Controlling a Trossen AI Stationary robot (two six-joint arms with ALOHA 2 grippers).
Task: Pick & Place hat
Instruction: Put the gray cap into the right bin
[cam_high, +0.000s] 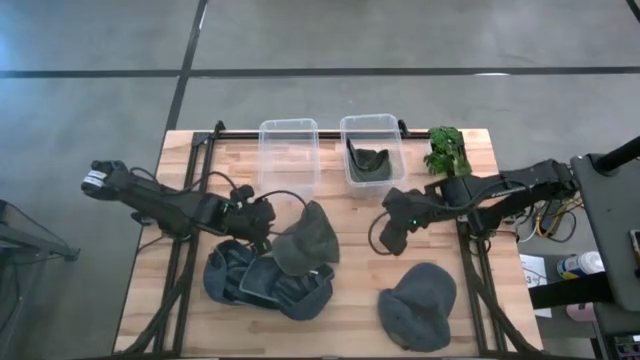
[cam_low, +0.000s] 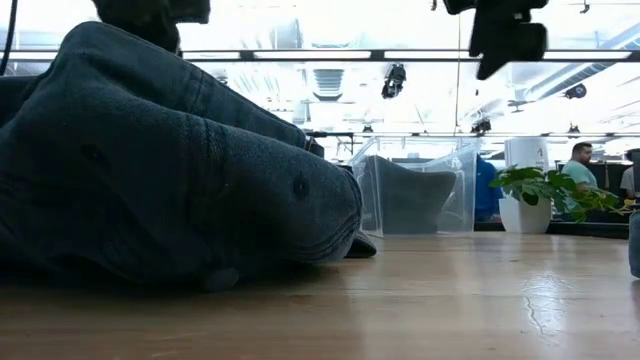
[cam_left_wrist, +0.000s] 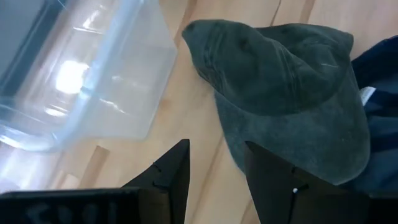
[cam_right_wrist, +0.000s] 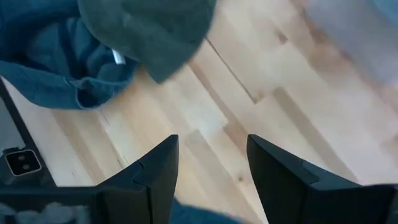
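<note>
On the counter (cam_high: 200, 320) | a grey-green hat (cam_high: 308, 238) lies on a pile of blue hats (cam_high: 262, 280), easy to reach | left pincer (cam_high: 262, 222) just beside it, part open, holding nothing | right pincer (cam_high: 392, 233) part open too, empty, above bare wood | one hat (cam_high: 368, 160) already in the right bin (cam_high: 372, 150); left bin (cam_high: 288, 152) has none.

Grey-green hat (cam_left_wrist: 292, 93) on wooden table (cam_left_wrist: 186, 106), clear bin (cam_left_wrist: 93, 68) beside, tool (cam_left_wrist: 214, 171) open
</note>
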